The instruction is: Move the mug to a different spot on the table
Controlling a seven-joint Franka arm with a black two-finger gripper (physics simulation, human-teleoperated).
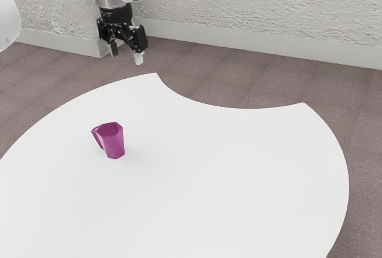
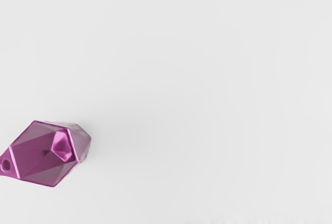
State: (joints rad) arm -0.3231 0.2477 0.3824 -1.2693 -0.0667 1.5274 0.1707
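A magenta faceted mug (image 1: 109, 139) stands upright on the white table (image 1: 227, 174), toward the exterior view's left, its handle turned to that side. My gripper (image 1: 125, 54) hangs high above the table's far edge, well up and behind the mug, open with nothing between its fingers. From the wrist camera the mug (image 2: 47, 153) appears from above, off to one side of the hand, with its handle pointing away from the middle of the table (image 2: 207, 79).
The table is round with a curved notch cut from its far edge (image 1: 197, 100). Brown floor (image 1: 334, 91) and a rough white wall (image 1: 268, 1) lie behind. Bare tabletop stretches to the exterior view's right and front of the mug.
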